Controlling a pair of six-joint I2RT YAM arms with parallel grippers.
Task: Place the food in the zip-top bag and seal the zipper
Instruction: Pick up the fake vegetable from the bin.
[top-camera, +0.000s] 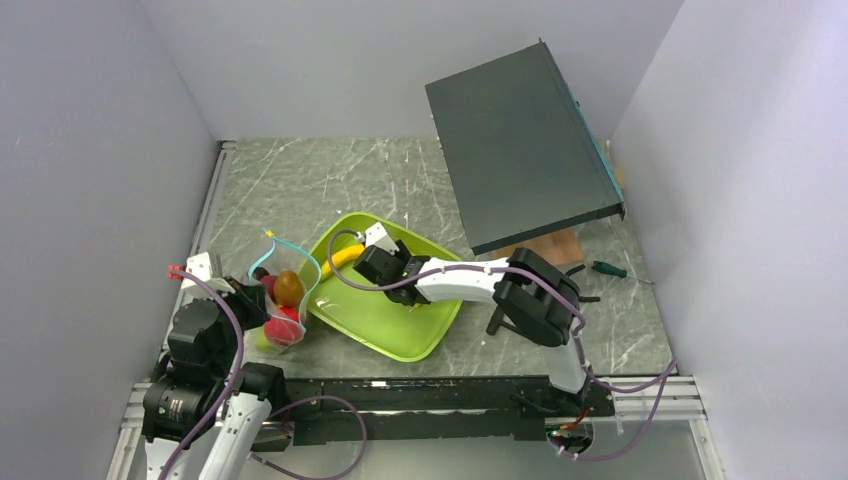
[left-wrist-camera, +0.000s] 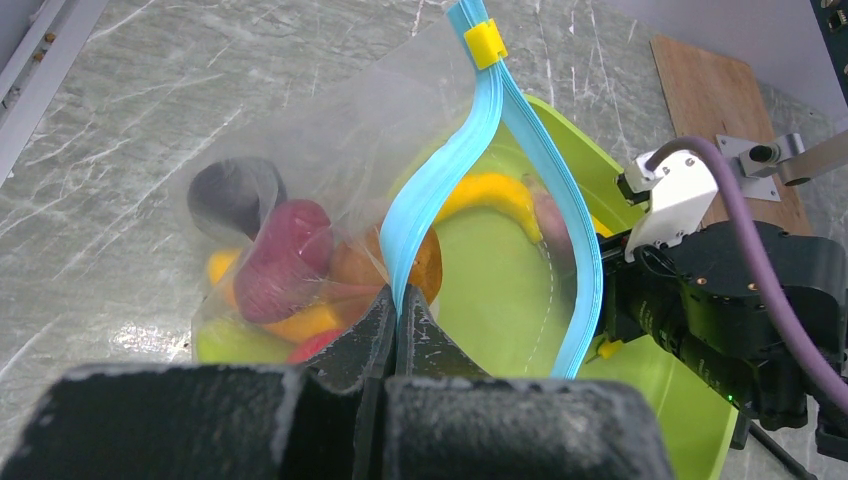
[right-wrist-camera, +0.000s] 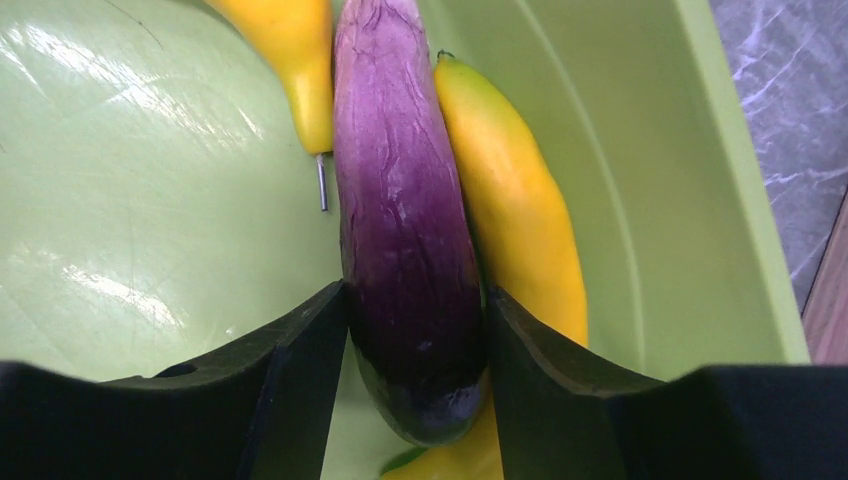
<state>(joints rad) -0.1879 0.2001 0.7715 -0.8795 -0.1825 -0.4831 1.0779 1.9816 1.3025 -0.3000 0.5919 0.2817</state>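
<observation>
Here, right fingers (right-wrist-camera: 290, 400) around purple eggplant (right-wrist-camera: 410, 250)

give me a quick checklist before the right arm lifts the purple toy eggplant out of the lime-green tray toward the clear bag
1. Left gripper clamped on the light-blue zipper strip of the clear crinkly plastic bag: ok.
2. Bag mouth spread open beside the lime-green plastic tray: ok.
3. Right gripper fingers either side of the purple toy eggplant, touching it: ok.
4. Eggplant free of neighbours: not ok, a yellow toy banana lies against it.
5. Grip firm enough to lift: cannot tell.
</observation>
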